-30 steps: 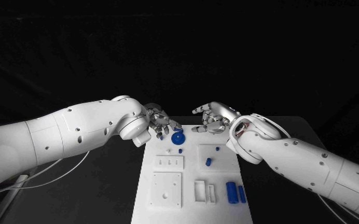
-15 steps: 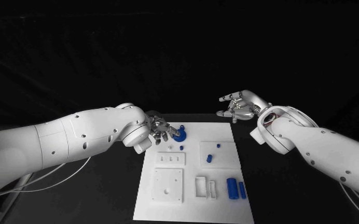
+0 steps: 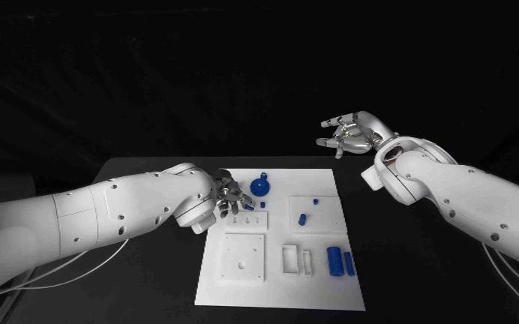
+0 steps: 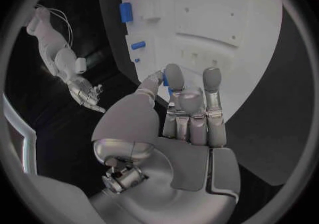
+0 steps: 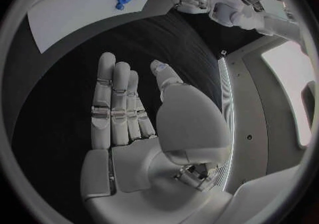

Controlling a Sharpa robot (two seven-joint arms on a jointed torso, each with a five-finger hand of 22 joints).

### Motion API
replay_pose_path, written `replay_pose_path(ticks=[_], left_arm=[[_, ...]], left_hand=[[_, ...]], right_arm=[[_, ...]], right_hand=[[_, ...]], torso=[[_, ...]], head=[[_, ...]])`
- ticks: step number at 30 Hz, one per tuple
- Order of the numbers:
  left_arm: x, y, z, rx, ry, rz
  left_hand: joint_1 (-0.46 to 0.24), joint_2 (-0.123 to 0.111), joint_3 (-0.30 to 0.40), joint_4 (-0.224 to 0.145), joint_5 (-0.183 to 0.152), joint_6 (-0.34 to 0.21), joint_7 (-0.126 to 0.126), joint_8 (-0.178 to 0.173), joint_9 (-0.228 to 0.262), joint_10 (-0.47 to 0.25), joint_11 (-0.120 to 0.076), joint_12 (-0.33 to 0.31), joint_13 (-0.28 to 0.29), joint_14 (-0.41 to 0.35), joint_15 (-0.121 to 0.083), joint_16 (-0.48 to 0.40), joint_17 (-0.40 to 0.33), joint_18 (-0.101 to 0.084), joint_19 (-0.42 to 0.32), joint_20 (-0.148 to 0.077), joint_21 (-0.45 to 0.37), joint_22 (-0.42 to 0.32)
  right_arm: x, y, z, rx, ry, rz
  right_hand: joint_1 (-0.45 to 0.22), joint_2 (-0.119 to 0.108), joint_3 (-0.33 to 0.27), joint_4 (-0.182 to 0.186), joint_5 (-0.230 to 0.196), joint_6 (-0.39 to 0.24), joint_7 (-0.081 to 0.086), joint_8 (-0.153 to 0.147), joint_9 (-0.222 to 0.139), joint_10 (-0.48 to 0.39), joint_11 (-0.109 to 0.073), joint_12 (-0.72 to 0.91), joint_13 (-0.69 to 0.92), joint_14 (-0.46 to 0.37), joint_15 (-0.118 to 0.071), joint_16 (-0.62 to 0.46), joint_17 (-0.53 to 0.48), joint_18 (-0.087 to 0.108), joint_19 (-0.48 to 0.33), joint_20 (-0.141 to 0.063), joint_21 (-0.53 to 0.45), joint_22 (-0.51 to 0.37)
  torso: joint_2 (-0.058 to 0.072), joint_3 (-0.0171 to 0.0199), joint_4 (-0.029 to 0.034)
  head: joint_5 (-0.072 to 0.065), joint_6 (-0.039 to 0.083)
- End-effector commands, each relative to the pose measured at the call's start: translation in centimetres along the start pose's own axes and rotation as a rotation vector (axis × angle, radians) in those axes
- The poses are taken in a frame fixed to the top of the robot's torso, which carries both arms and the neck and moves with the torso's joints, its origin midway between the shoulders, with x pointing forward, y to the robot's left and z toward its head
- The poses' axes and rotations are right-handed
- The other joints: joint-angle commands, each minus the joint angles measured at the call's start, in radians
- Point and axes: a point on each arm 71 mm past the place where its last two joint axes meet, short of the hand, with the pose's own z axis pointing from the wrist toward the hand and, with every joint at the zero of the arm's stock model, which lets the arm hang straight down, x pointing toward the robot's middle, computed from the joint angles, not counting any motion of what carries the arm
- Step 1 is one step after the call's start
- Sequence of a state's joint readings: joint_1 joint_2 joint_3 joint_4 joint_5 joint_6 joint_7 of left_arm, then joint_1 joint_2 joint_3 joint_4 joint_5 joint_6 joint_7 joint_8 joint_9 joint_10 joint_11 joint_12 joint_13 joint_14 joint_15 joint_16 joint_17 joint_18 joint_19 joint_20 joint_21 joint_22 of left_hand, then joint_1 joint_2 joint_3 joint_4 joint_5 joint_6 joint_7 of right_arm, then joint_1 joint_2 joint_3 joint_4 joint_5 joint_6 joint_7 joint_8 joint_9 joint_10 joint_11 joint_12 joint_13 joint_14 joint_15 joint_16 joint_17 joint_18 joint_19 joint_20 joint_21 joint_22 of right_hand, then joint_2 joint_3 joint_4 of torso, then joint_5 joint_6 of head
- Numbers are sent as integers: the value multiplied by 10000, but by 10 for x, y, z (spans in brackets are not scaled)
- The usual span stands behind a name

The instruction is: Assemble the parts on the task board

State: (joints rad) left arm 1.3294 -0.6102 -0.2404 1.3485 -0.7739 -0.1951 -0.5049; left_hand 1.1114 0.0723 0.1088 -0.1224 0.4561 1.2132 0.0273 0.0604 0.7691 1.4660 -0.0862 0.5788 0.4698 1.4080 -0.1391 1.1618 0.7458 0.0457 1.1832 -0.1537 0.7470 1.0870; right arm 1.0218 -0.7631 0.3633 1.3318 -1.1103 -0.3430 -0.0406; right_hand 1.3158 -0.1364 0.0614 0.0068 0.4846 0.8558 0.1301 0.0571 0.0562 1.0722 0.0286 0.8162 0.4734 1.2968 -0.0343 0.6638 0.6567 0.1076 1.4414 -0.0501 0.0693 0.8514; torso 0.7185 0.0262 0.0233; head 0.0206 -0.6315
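hiding part of the task board [image 3: 325, 294], left hand [image 3: 230, 195] hovers.

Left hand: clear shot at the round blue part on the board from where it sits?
Probably yes. The left hand hovers over the task board right beside the round blue part, holding a small blue piece, with nothing between them. The right hand is off the board.

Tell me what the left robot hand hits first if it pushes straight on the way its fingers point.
Probably the task board: the left robot hand points almost straight down at it.
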Motion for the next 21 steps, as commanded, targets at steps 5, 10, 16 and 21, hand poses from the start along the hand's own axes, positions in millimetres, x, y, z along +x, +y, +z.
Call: replay_pose_path(ticks=[5, 10, 16, 21], left_arm=[[13, 11, 4, 126, -684, 978], [21, 16, 7, 92, -609, 1043], [29, 19, 10, 78, -575, 1110], [34, 20, 12, 48, -477, 1158]], left_hand=[[106, 17, 772, -806, 111, 798, -658, 53, 3131, 479, -58, 118, -85, 136, 2, -17, 93, -94, 125, 30, -120, 96], [84, 6, 798, -805, 191, 823, -666, 53, 3170, 477, -63, 209, -135, 174, -1, 1, 205, -94, 185, 27, -192, 221], [79, 9, 810, -802, 216, 820, -665, 54, 3183, 478, -65, 217, -150, 187, -4, 4, 230, -90, 203, 27, -221, 259], [79, 9, 810, -802, 216, 820, -665, 54, 3183, 478, -65, 217, -150, 187, -4, 4, 230, -90, 203, 27, -221, 259]], right_arm=[[-3, 0, 0, 5, -401, 271], [-3, 1, 0, -1, -395, 277], [-2, 2, 1, 72, -343, 294], [0, 2, 1, 150, -248, 310]], right_hand=[[-80, -42, 30, 12, 247, 104, 22, 1, 14, -78, -1, 17, -102, -23, 29, -73, -30, -140, 15, -3, 56, -79], [-63, -46, 53, 4, 297, 98, 24, -1, 13, -88, 0, -1, -148, -35, 30, -79, -37, -141, 8, -3, 62, -105], [-83, -53, 90, 11, 383, 53, 29, -1, 11, -104, 5, -14, -224, -58, 36, -91, -52, -145, -14, 2, 66, -159], [-79, -46, 108, 13, 403, 53, 30, 0, 12, -109, 7, -11, -241, -61, 37, -91, -55, -144, -15, 3, 71, -173]], torso=[[24, -42, 49], [28, -49, 68], [29, -56, 82], [36, -55, 94]], head=[[-48, -162], [-85, -215], [-133, -235], [-36, -215]])
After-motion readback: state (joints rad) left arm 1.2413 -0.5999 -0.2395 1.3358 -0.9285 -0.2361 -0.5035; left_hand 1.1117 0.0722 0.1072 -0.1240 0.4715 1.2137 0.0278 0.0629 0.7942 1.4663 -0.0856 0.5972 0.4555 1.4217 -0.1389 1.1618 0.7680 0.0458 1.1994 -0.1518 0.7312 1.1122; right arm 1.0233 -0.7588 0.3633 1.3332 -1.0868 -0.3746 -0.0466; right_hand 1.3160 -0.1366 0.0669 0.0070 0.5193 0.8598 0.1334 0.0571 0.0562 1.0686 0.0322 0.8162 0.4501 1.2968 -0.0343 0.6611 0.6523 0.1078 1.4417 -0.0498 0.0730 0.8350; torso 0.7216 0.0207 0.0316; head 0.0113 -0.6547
